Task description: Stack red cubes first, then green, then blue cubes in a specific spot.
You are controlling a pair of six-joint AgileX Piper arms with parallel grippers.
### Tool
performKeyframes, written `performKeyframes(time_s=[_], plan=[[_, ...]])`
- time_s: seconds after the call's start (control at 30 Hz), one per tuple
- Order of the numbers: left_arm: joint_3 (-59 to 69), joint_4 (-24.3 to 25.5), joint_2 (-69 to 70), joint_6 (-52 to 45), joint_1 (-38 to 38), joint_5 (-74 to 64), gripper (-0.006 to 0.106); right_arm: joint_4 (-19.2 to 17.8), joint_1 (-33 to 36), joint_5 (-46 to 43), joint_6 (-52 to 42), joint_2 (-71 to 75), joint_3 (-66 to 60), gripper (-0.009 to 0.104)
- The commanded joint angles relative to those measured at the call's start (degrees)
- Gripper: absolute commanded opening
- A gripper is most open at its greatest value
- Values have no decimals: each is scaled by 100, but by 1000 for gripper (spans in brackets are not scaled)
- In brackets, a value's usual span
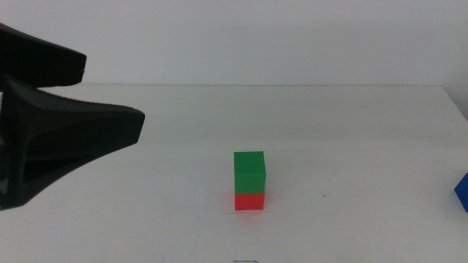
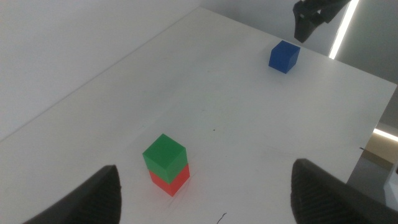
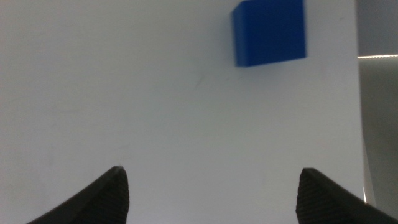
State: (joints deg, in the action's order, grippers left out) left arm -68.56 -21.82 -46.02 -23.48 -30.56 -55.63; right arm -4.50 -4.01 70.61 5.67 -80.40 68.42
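White counter, plain and matte, seen in all three views.

Green cube is set squarely on top of the red cube, the two touching and aligned as a short upright stack, a little right of centre in the middle view. In the left wrist view the same stack is seen, green cube above, red cube below with only its lower band showing.

Blue cube lies on the counter at the far right edge of the middle view, cut off by the frame, well apart from the stack. In the left wrist view the blue cube is seen whole, resting flat near the counter's far corner. In the right wrist view the blue cube is seen close to the counter's edge, resting flat, nothing touching it.

Left hand is seen at the left of the middle view, its two dark jaws spread wide and nothing held between them; it is apart from the stack. Its jaw tips are also seen spread in its own wrist view, the stack lying beyond and between them.

Right hand is held over bare counter short of the blue cube, jaws spread, nothing pinched. A dark part of it is seen in the left wrist view, just beside the blue cube and above it.
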Motion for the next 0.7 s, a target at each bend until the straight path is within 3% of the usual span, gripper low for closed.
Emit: performKeyframes(time_s=[0.0, 0.4, 0.67], plan=[[-124, -158, 13, 23, 3, 391, 94, 38, -303, -79, -308, -97, 299, 94], [-124, -161, 13, 23, 3, 391, 94, 526, -1295, -593, -1274, -1052, 322, 94], [-124, -161, 13, 23, 3, 391, 94, 450, -1333, -1323, -1465, -1425, 322, 94]])
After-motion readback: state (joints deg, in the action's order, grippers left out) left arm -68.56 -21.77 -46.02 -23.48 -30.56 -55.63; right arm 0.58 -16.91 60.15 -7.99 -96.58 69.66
